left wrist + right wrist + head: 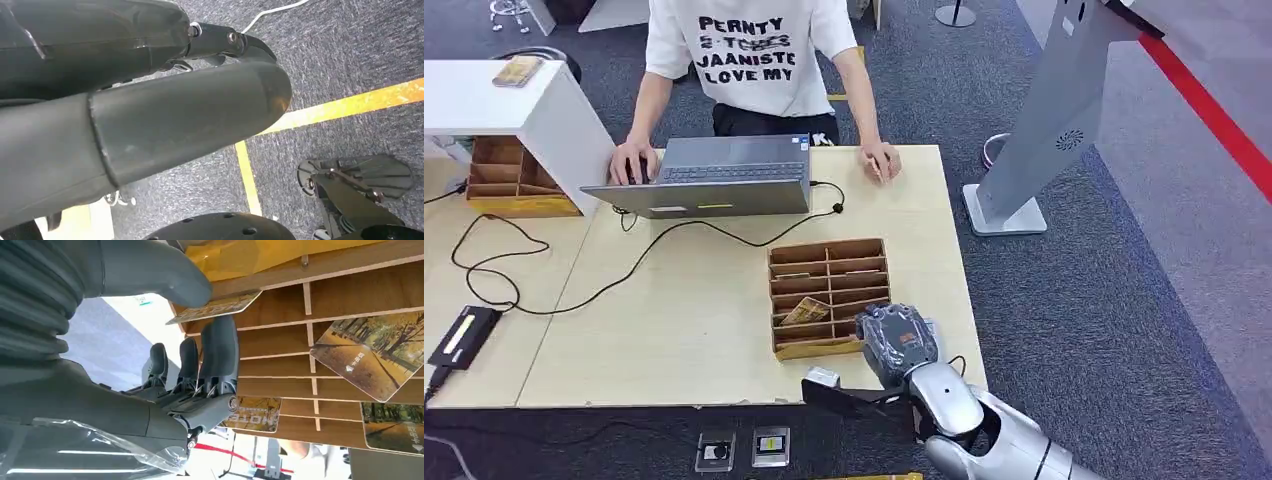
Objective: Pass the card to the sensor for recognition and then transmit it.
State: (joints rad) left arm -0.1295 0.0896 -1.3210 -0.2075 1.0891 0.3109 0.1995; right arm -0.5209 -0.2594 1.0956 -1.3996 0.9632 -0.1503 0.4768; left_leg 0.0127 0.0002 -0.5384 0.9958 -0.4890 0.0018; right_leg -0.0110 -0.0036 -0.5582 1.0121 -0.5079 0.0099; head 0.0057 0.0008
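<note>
Right robot hand pinches a card over the wooden organizer (head view hides the pinch).

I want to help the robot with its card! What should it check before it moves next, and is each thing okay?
1. Right hand at the wooden card tray: ok, it sits over the tray's near right corner.
2. Card between thumb and fingers: ok, it lies there at the tray's edge.
3. Grip tight enough to lift: cannot tell.
4. Other cards staying in their slots: ok, one leans in a compartment.
5. Person's hands away from the tray: ok, they rest by the laptop.
6. Left hand free: ok, it holds nothing.
</note>
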